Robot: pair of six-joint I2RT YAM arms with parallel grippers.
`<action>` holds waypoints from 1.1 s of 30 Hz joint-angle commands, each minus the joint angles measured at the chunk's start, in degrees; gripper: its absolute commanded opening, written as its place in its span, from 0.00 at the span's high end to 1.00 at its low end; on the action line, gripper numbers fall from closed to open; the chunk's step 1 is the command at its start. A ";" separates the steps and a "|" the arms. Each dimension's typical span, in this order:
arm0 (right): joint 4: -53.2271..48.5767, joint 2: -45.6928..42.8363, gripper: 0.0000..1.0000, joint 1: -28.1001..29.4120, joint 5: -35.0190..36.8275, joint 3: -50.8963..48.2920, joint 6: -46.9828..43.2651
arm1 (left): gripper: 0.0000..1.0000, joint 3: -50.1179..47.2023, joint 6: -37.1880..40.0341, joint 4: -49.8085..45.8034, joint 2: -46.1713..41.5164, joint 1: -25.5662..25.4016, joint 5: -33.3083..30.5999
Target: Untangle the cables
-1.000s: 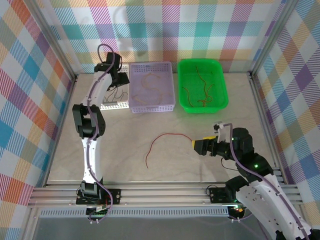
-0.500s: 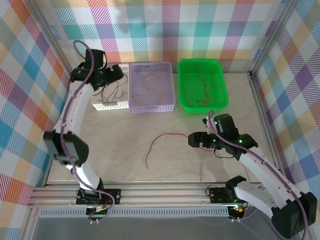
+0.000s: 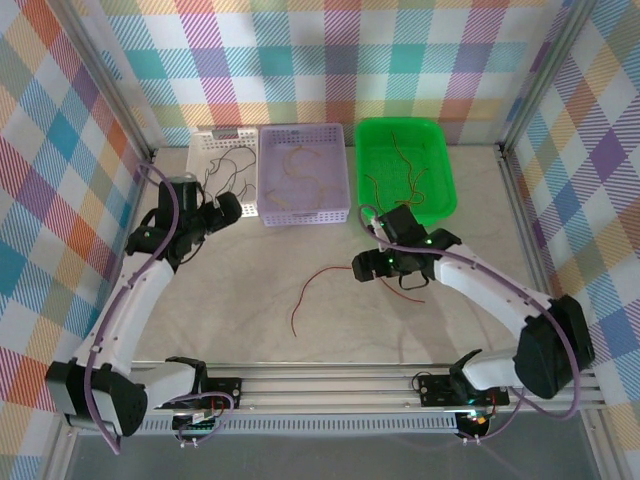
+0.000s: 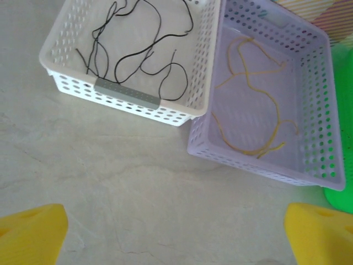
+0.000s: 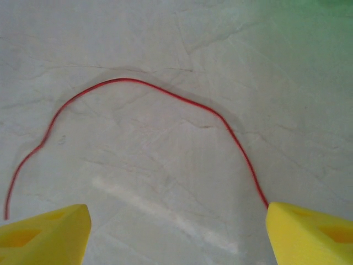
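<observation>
One red cable (image 3: 322,274) lies loose on the table in a long arc (image 5: 165,91). My right gripper (image 3: 362,269) is open well above the table over the cable's middle; the cable's right end is hidden from its camera behind the right fingertip (image 5: 309,232). My right gripper (image 5: 176,237) has nothing gripped between its jaws. Black cables (image 4: 138,55) lie in the white basket (image 4: 124,99), yellow ones (image 4: 259,105) in the purple basket (image 4: 253,165), and more red ones (image 3: 405,175) in the green basket (image 3: 445,205). My left gripper (image 3: 230,207) hovers open in front of the white basket (image 3: 205,150), empty (image 4: 176,232).
The three baskets stand in a row along the back wall, with the purple basket (image 3: 303,215) in the middle. Aluminium frame rails border the table on the left, right and near edges. Open table lies between the two arms.
My left arm has swung back from over the white basket toward the near left. My right gripper has travelled left and away to above the red cable's middle.
</observation>
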 commanded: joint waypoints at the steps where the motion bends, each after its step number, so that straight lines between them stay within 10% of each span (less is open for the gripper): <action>1: -2.23 3.63 0.17 0.13 4.64 2.49 -4.21 | 0.00 -0.59 -0.05 5.96 -1.89 -0.92 -4.10; 12: 0.12 15.57 0.17 0.13 7.70 3.82 -7.41 | 0.00 -3.47 5.94 9.19 -3.69 -6.81 -13.60; 33: 3.35 23.16 0.22 -1.27 7.56 5.15 -10.94 | 0.00 -7.31 5.17 14.08 -6.82 -6.80 -11.18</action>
